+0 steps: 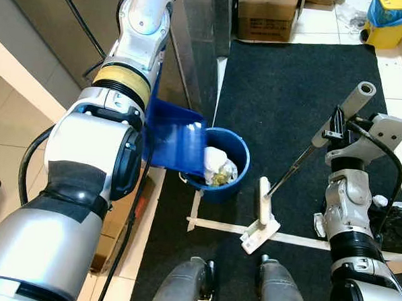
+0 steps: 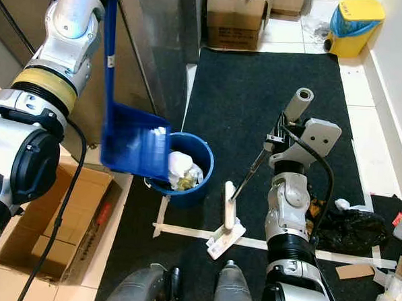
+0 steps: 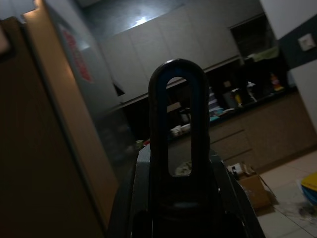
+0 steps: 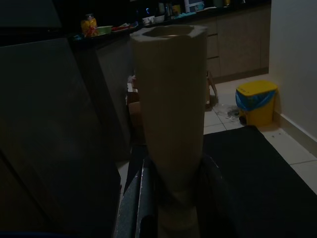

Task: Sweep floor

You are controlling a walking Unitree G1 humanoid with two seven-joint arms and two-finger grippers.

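Note:
A blue dustpan (image 2: 134, 147) hangs tilted with its mouth over a blue bucket (image 2: 206, 157), and white and yellowish trash (image 2: 181, 168) lies inside the bucket. Its long blue handle (image 2: 110, 44) runs up along my left arm. In the left wrist view my left gripper (image 3: 173, 208) is shut on the handle's dark loop end (image 3: 174, 124). My right gripper (image 1: 336, 127) is shut on the beige handle of a broom (image 1: 357, 98). The thin shaft slants down to the white broom head (image 1: 261, 221), which rests on the black mat by a tape line.
The black mat (image 2: 258, 79) covers the floor ahead, crossed by a pale tape line (image 2: 183, 232). A yellow bin (image 2: 352, 23) and a cardboard box (image 2: 235, 17) stand at the back. An open carton (image 2: 48, 230) is on my left. A black bag and litter (image 2: 352, 229) lie at right.

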